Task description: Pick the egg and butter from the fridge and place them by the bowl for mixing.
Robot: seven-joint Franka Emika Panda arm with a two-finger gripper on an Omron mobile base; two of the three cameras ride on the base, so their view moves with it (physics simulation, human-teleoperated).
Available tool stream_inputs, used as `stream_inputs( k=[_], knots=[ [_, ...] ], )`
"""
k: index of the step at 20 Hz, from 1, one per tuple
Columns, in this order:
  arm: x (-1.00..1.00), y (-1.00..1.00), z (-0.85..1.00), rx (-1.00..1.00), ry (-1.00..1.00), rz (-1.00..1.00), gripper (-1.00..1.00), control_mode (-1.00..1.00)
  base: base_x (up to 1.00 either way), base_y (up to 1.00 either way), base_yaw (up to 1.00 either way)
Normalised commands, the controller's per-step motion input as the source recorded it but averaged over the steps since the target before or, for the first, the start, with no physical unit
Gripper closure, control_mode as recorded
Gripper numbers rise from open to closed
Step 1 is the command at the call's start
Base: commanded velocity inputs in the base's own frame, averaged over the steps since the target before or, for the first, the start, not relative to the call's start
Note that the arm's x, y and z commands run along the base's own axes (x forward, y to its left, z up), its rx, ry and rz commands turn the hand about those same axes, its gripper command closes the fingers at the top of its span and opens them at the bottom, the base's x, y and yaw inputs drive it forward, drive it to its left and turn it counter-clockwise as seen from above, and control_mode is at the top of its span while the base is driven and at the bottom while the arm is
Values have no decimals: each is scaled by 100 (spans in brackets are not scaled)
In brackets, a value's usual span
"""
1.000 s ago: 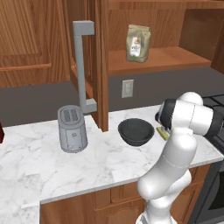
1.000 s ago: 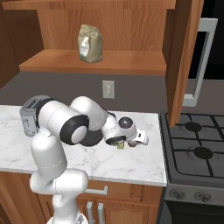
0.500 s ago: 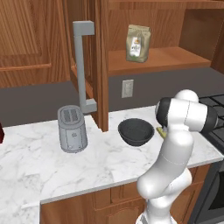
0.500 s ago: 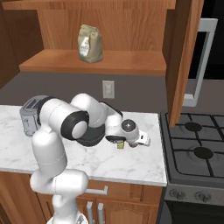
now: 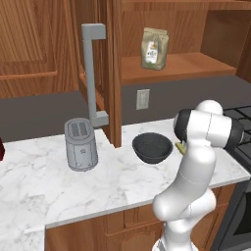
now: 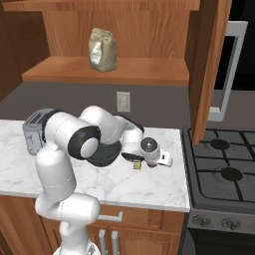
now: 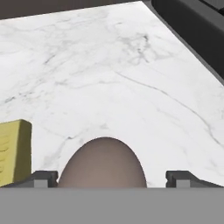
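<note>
A grey metal toaster (image 5: 81, 144) stands on the white marble worktop (image 5: 54, 191), left of a wooden partition. A tan paper bag (image 5: 155, 48) sits upright on the wooden shelf (image 5: 186, 66) above a wall outlet (image 5: 142, 99) (white, on grey backsplash). A gas stove (image 6: 224, 172) adjoins the worktop's right end.

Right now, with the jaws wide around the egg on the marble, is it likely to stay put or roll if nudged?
The egg is rounded and smooth and sits on flat marble counter, so a nudge would probably roll it. The fingertips stand clear of it, so nothing holds it. The butter lies flat beside it and might stop a roll that way.
</note>
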Motion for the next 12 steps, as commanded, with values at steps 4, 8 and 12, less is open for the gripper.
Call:
stream_inputs(
  k=[4, 8, 12],
  knots=[
    [0, 9, 35, 0, 0, 0, -100, -100, 0, 0, 0],
    [0, 8, 43, 0, 0, 0, -100, -100, 0, 0, 0],
    [0, 9, 50, 0, 0, 0, -100, -100, 0, 0, 0]
  ],
)
